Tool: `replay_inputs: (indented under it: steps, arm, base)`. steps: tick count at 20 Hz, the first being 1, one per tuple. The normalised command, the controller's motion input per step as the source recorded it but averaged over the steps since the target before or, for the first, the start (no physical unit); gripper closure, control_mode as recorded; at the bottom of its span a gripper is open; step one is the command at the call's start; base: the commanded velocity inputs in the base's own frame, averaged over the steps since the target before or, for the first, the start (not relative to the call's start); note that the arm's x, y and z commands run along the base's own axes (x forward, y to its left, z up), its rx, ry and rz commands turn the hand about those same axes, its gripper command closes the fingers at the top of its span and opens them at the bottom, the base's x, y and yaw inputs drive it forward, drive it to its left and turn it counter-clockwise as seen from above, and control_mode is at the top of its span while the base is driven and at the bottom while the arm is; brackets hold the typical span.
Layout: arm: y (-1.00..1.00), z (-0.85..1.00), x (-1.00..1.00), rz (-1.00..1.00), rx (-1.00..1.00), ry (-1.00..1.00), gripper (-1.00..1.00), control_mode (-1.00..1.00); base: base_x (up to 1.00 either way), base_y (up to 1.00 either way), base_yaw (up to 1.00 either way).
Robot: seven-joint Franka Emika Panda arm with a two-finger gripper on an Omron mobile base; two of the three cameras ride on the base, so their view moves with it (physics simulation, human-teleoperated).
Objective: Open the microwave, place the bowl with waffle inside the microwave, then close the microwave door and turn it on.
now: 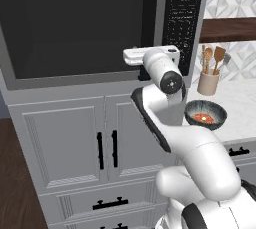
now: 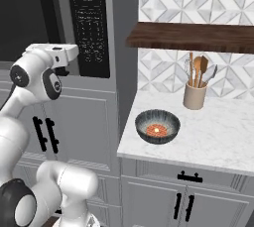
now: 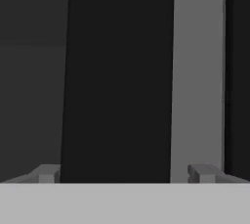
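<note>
- Jaws spread wide, straddling the black handle [image 3: 117, 76] of the microwave door [image 1: 75, 28], not clenched.
- Waffle [image 2: 156, 130] in bowl [image 2: 158, 125] on marble surface [image 2: 218, 137].

A beige utensil crock [image 2: 194, 95] with wooden spoons stood toward the back edge of the white marble counter [image 2: 223, 137], under a dark wooden shelf [image 2: 198, 36]. Grey cabinet doors [image 1: 65, 143] carried short black handles.
</note>
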Motion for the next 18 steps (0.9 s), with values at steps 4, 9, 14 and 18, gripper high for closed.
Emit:
replay_inputs:
  steps: [4, 9, 14, 18]
  arm:
    - [0.58, -0.14, 0.22, 0.02, 0.17, 0.16, 1.0, -1.0]
    - [0.78, -0.06, 0.12, 0.14, 0.2, 0.28, 1.0, -1.0]
    - [0.96, -0.3, -0.5, 0.19, 0.11, 0.04, 1.0, -1.0]
    - [1.0, -0.42, -0.7, 0.21, 0.09, 0.07, 1.0, -1.0]
  base:
    - [0.0, 0.0, 0.0]
    - [0.0, 0.0, 0.0]
    - [0.0, 0.0, 0.0]
    - [0.0, 0.0, 0.0]
